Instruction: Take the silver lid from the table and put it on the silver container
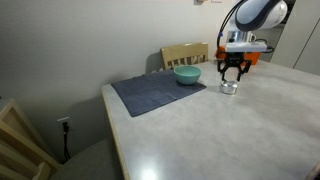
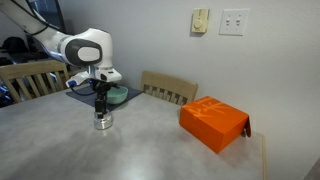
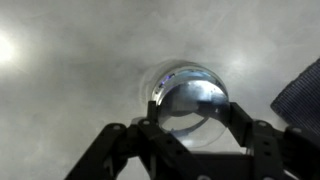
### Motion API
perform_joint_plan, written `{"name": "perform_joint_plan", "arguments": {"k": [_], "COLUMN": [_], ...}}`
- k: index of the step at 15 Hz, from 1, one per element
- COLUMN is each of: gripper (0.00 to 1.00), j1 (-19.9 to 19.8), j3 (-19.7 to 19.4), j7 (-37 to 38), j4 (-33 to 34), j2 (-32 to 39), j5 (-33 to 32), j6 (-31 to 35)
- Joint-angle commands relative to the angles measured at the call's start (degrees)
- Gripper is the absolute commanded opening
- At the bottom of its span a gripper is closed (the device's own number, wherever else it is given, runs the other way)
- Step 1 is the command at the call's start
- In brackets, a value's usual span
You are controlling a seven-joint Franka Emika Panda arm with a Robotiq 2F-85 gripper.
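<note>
The silver container (image 1: 229,88) is a small shiny pot on the grey table, just right of the dark mat; it also shows in an exterior view (image 2: 102,123). My gripper (image 1: 232,72) hangs straight above it, also seen in an exterior view (image 2: 100,101). In the wrist view the gripper (image 3: 193,125) is shut on the silver lid (image 3: 192,103), a round shiny disc held between the fingers. The lid sits just over the container, whose rim (image 3: 163,78) peeks out at the upper left. Whether lid and rim touch cannot be told.
A teal bowl (image 1: 187,75) stands on the dark mat (image 1: 150,95), close to the container; it also shows in an exterior view (image 2: 119,94). An orange box (image 2: 213,122) lies further along the table. Wooden chairs (image 2: 168,88) stand at the table's edge.
</note>
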Motion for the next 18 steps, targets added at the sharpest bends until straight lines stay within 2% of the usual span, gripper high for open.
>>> {"name": "perform_joint_plan", "arguments": {"k": [1, 6, 18], "gripper": [0.44, 0.44, 0.44], "j1": [-0.4, -0.7, 0.8], "j3": [0.4, 0.6, -0.7], "j7": [-0.3, -1.8, -2.0], "j4": [-3.0, -1.7, -1.7], "j2": [-2.3, -0.2, 2.3], "j5": [0.7, 0.3, -4.4], "j6": [-0.7, 0.0, 11.3]}}
